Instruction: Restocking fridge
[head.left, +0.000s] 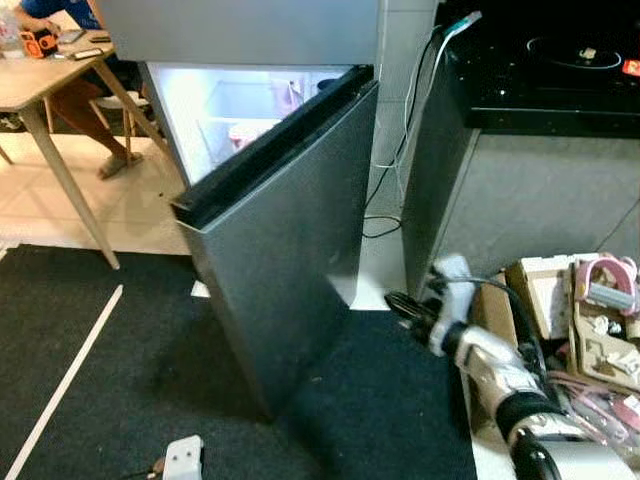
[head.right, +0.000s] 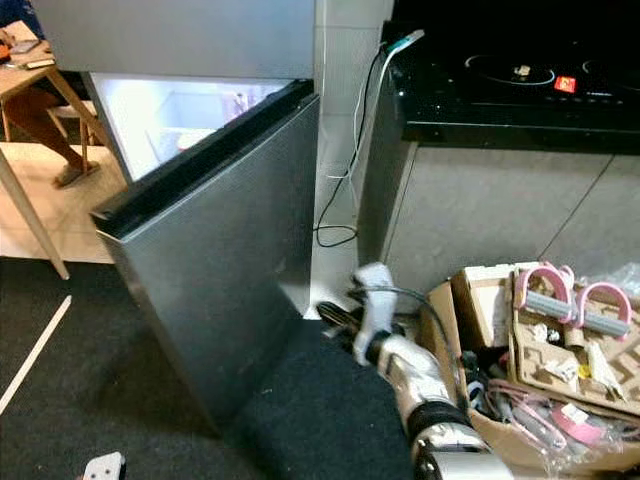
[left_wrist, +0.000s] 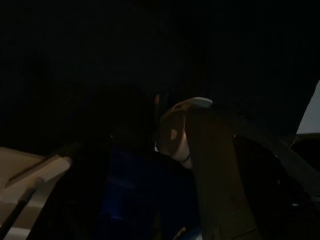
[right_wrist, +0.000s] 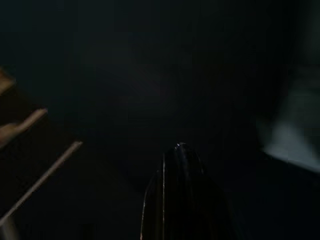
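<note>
The grey fridge (head.left: 240, 30) stands ahead with its lower door (head.left: 290, 250) swung partly open and the inside lit. A pinkish container (head.left: 240, 134) sits on a shelf inside, and another item (head.left: 290, 96) stands higher up. My right gripper (head.left: 400, 304) is low by the floor, just right of the door's hinged edge, pointing at it with nothing held. In the right wrist view its black fingers (right_wrist: 177, 200) lie together, shut. A pale part of my left arm (head.left: 184, 458) hangs at the bottom; the left wrist view is very dark.
A cardboard box (head.right: 480, 300) of packaged goods lies on the floor at my right. A black counter (head.right: 500, 90) with a hob stands behind it, with cables (head.right: 345, 180) hanging in the gap. At far left, a person sits at a wooden table (head.left: 40, 80). Dark carpet (head.left: 120, 380) is underfoot.
</note>
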